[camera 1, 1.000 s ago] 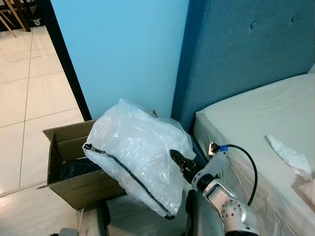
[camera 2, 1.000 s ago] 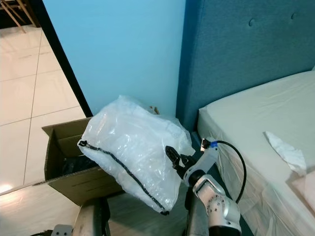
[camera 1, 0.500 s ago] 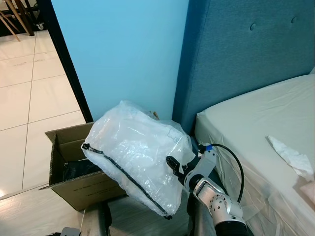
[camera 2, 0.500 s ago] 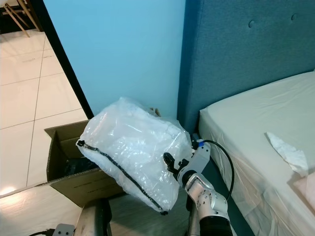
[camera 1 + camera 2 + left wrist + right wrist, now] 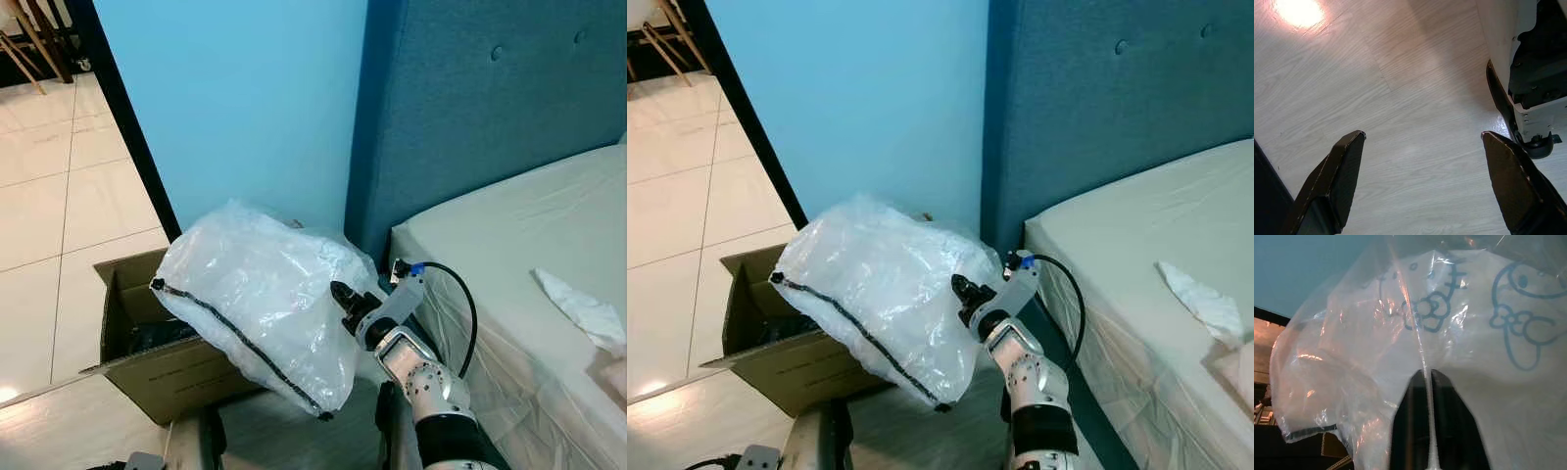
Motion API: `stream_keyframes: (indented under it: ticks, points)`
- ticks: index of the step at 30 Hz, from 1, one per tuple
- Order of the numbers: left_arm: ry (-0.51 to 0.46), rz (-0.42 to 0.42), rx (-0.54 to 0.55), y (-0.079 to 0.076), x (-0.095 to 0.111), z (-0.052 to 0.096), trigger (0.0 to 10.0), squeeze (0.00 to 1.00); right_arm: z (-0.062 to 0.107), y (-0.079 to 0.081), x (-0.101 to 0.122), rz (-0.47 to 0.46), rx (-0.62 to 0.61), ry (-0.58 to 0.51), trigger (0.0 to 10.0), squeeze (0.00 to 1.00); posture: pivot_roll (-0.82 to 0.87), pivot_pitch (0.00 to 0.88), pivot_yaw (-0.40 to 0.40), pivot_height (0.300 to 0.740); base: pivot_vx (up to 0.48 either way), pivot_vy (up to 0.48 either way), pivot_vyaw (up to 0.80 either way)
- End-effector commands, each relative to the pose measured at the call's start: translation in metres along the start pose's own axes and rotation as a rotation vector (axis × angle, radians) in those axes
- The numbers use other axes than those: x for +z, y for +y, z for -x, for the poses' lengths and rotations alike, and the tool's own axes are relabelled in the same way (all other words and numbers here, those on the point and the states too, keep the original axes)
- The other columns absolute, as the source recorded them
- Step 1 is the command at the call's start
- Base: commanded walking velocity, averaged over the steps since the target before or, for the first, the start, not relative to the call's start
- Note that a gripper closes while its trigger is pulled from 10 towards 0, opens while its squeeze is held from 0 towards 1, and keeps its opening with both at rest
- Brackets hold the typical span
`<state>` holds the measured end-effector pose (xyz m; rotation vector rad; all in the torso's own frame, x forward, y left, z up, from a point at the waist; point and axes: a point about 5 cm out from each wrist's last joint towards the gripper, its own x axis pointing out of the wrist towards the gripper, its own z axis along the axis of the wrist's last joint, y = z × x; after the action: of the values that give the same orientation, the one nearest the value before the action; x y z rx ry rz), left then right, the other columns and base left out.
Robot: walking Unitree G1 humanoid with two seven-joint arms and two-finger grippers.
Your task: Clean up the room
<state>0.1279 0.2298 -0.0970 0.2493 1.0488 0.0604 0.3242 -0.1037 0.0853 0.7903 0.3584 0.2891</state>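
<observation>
A: Carrying a clear plastic zip bag (image 5: pixel 260 313) toward the open cardboard box (image 5: pixel 132 338): is that the step in the left eye view?

B: So it appears. The right tool (image 5: pixel 343 299) pinches one edge of the bag, which hangs in the air above the box's near side, its black zipper strip running diagonally along the lower edge. The box stands on the floor against the blue wall (image 5: pixel 235 108), beside the padded headboard (image 5: pixel 490 108).

A: What does the right eye view add?

B: The same scene. The right arm is raised and bent, forearm angled up and toward the robot's left, a black cable looping over the wrist. A crumpled tissue (image 5: pixel 1200 299) lies on the bed (image 5: pixel 1136 235), well apart from the bag.

A: The left wrist view?

B: The left tool (image 5: pixel 1420 181) hangs idle over pale wood-look floor (image 5: pixel 1400 122), its two fingers spread wide with nothing between them.

A: And the right wrist view?

B: The two black fingers (image 5: pixel 1413 426) are closed on a fold of film; white fabric with a blue cartoon print shows through the plastic.

A: What does the next move call for?

B: Probably bringing the bag squarely over the box opening, lowering it, then parting the fingers. The bulky bag may catch on a flap.
</observation>
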Motion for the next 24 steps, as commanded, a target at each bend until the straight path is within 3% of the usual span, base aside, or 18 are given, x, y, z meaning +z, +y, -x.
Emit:
stream_keyframes:
  ticks: [1, 9, 11, 14, 17, 20, 23, 24]
  points:
    - [-0.087, -0.014, -0.056, -0.013, 0.019, -0.002, 10.0, 0.0, -0.005, 0.007, -0.001, -0.011, 0.019, -0.002, 0.0, 0.0, -0.01, 0.107, 0.019, 0.468, 0.0, 0.0, 0.0]
    - [-0.096, -0.016, -0.059, -0.014, 0.022, -0.003, 10.0, 0.0, -0.021, 0.029, 0.006, 0.005, 0.082, -0.04, 0.0, 0.0, -0.01, 0.112, 0.016, 0.468, 0.0, 0.0, 0.0]
    - [-0.102, -0.017, -0.061, -0.014, 0.023, -0.003, 10.0, 0.0, -0.027, 0.043, 0.007, 0.012, 0.137, -0.053, 0.0, 0.0, 0.0, 0.113, 0.015, 0.468, 0.0, 0.0, 0.0]
    - [-0.114, -0.016, -0.059, -0.013, 0.027, -0.003, 10.0, 0.0, -0.038, 0.095, 0.003, 0.08, 0.359, -0.046, 0.0, 0.0, 0.01, 0.115, 0.013, 0.468, 0.0, 0.0, 0.0]
    - [-0.116, -0.016, -0.059, -0.013, 0.027, -0.003, 10.0, 0.0, -0.039, 0.102, 0.002, 0.087, 0.392, -0.044, 0.0, 0.0, 0.01, 0.116, 0.012, 0.468, 0.0, 0.0, 0.0]
    - [-0.118, -0.017, -0.059, -0.013, 0.026, -0.003, 10.0, 0.0, -0.037, 0.14, -0.01, 0.118, 0.578, -0.011, 0.0, 0.0, 0.01, 0.12, 0.01, 0.468, 0.0, 0.0, 0.0]
    - [-0.119, -0.018, -0.059, -0.013, 0.026, -0.003, 10.0, 0.0, -0.036, 0.154, -0.018, 0.152, 0.646, 0.02, 0.0, 0.0, 0.01, 0.124, 0.011, 0.468, 0.0, 0.0, 0.0]
    - [-0.119, -0.02, -0.059, -0.013, 0.026, -0.003, 10.0, 0.0, -0.034, 0.163, -0.034, 0.241, 0.689, 0.08, 0.0, 0.0, 0.01, 0.126, 0.01, 0.468, 0.0, 0.0, 0.0]
